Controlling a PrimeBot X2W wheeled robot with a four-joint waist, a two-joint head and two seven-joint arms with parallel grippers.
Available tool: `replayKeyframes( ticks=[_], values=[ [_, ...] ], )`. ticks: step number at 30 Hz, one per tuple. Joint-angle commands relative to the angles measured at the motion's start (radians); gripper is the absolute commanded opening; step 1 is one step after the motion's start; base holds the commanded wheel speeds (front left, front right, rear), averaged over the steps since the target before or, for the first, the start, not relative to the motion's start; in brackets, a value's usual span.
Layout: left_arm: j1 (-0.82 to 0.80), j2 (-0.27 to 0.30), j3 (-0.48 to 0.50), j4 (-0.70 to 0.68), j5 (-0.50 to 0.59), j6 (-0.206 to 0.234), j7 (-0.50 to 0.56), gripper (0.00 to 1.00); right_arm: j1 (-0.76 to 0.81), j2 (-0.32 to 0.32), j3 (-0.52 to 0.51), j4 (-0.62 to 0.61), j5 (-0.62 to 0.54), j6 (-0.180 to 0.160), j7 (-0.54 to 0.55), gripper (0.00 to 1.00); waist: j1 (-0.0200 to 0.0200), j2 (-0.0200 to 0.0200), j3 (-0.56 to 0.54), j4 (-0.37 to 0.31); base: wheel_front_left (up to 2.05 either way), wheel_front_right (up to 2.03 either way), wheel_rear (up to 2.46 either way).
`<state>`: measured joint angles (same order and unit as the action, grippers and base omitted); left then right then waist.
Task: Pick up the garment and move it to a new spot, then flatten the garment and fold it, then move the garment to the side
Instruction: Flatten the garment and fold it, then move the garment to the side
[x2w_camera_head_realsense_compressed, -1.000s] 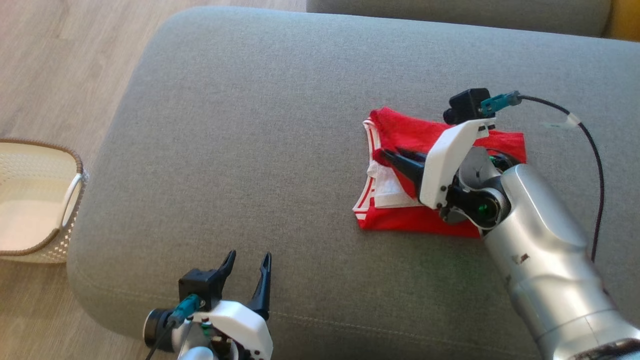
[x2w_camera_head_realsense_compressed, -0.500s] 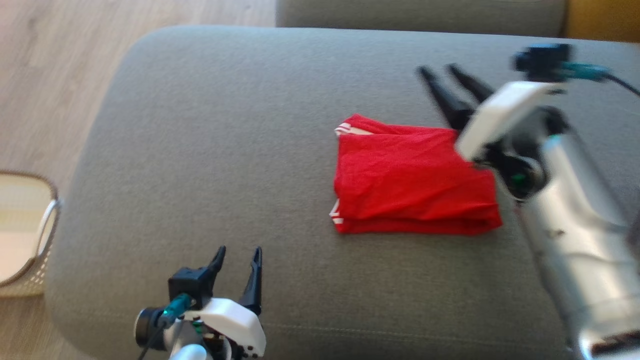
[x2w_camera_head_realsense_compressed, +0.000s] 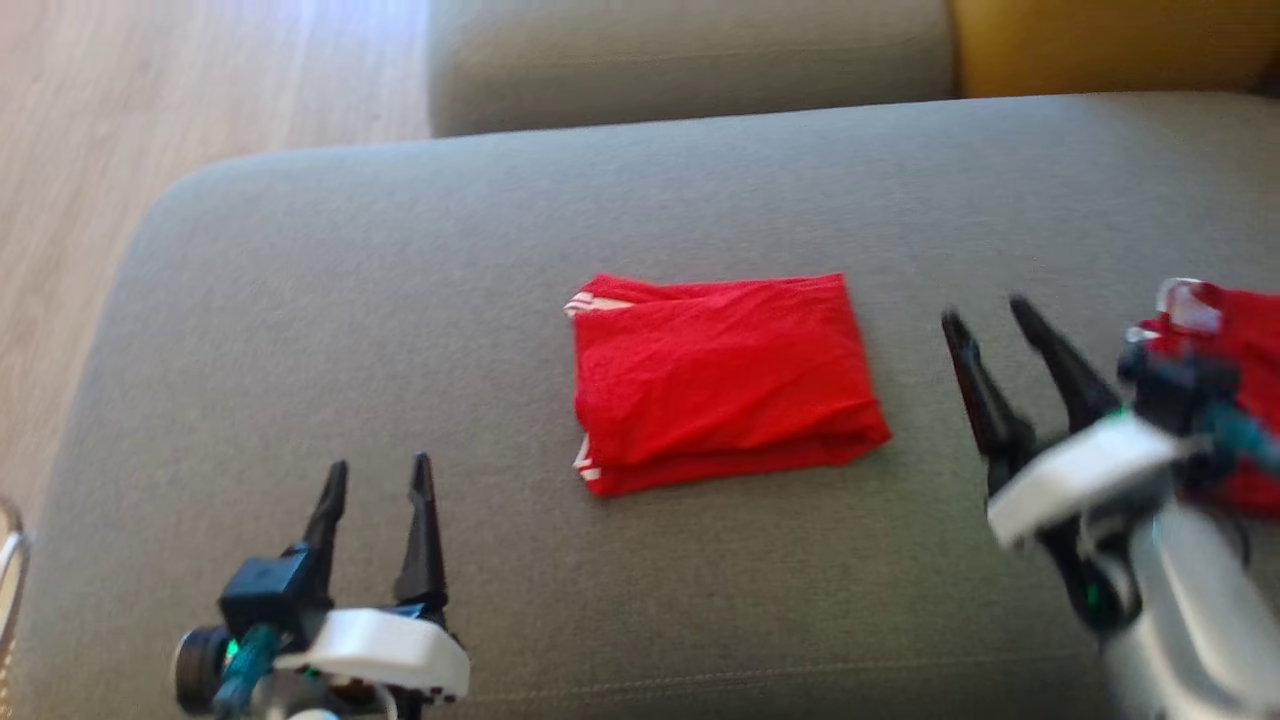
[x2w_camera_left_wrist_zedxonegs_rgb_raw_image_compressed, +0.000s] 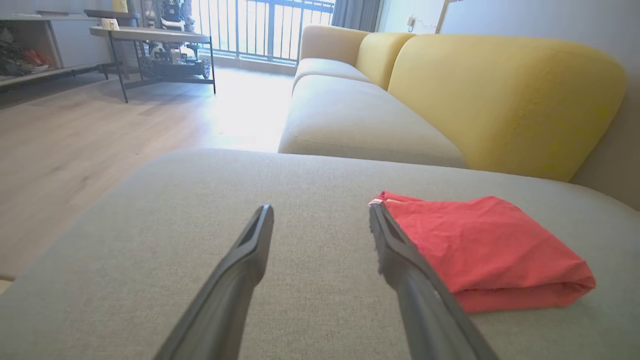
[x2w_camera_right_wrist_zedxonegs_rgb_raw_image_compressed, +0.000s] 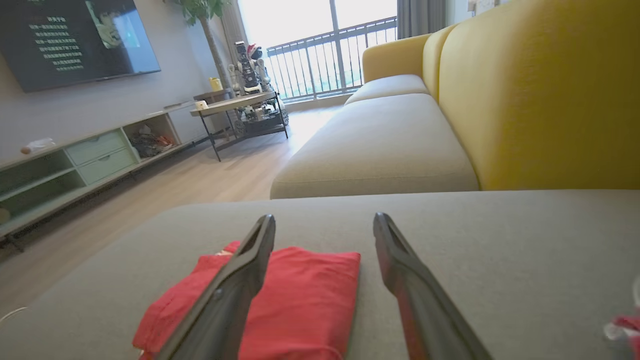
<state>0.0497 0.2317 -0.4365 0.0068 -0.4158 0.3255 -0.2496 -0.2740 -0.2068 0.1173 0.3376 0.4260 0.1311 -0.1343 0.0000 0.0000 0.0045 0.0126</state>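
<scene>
Grey seat cushion (x2w_camera_head_realsense_compressed: 400, 300), wood floor (x2w_camera_head_realsense_compressed: 150, 90), yellow backrest (x2w_camera_left_wrist_zedxonegs_rgb_raw_image_compressed: 500, 100), perhaps red cloth (x2w_camera_head_realsense_compressed: 1250, 340) far right.

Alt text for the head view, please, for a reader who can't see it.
A folded red garment lies on a grey sofa cushion. The left gripper and right gripper, jaws open, flank it without touching.

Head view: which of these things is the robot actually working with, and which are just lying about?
Job in hand:
- folded red garment
- grey sofa cushion under it
- left gripper and right gripper, both open, apart from it

Lying about:
- second red cloth at the right edge
- yellow backrest
- wooden floor
</scene>
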Motion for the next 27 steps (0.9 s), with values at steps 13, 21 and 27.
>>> replayKeyframes(
  ticks=[13, 21, 27],
  values=[
    [0.118, -0.076, 0.162, -0.074, 0.179, -0.076, -0.012, 1.0, 0.259, 0.105, -0.034, -0.14, -0.216, 0.0, -0.126, 1.0, 0.0, 0.0, -0.073, -0.042, 0.0, 0.0, 0.0],
    [0.161, -0.113, 0.198, -0.061, 0.253, -0.147, -0.012, 1.0, 0.355, 0.132, -0.049, -0.239, -0.358, 0.0, -0.127, 1.0, 0.0, 0.0, -0.1, -0.05, 0.0, 0.0, 0.0],
    [0.19, -0.136, 0.218, -0.05, 0.292, -0.168, -0.012, 1.0, 0.414, 0.145, -0.075, -0.257, -0.374, 0.0, -0.127, 1.0, 0.0, 0.0, -0.128, -0.042, 0.0, 0.0, 0.0]
  ],
)
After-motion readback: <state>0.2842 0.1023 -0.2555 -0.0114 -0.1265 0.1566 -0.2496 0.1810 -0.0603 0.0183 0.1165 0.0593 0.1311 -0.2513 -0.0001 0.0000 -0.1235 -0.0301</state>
